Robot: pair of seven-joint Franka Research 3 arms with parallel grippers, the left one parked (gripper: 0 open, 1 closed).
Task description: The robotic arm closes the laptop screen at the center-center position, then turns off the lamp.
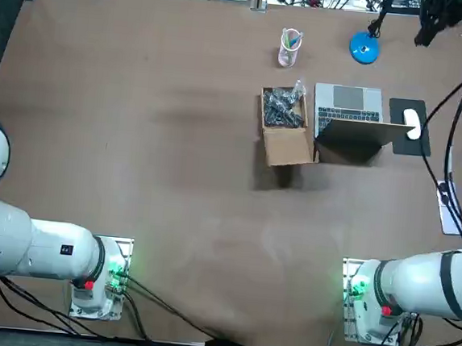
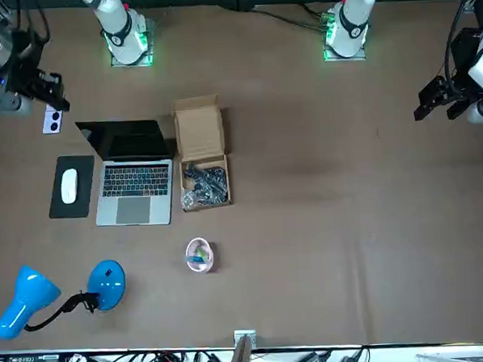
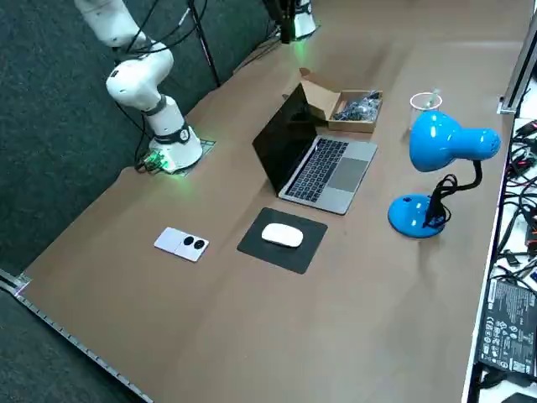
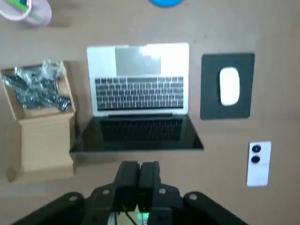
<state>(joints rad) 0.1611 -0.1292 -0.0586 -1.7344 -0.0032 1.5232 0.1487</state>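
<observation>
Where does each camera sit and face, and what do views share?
Top: overhead, looking down; arm bases at bottom, right pincer upper right.
Front: across the table, facing the robot; bases at top.
Right side: raised at robot's right, looking diagonally; right base.
Right wrist: on the wrist; shut pincer raised behind the laptop.
All share the open laptop.

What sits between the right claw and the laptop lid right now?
Only bare table, by the wrist view: the shut right claw hangs above the table behind the open laptop lid, nothing in that gap.
</observation>
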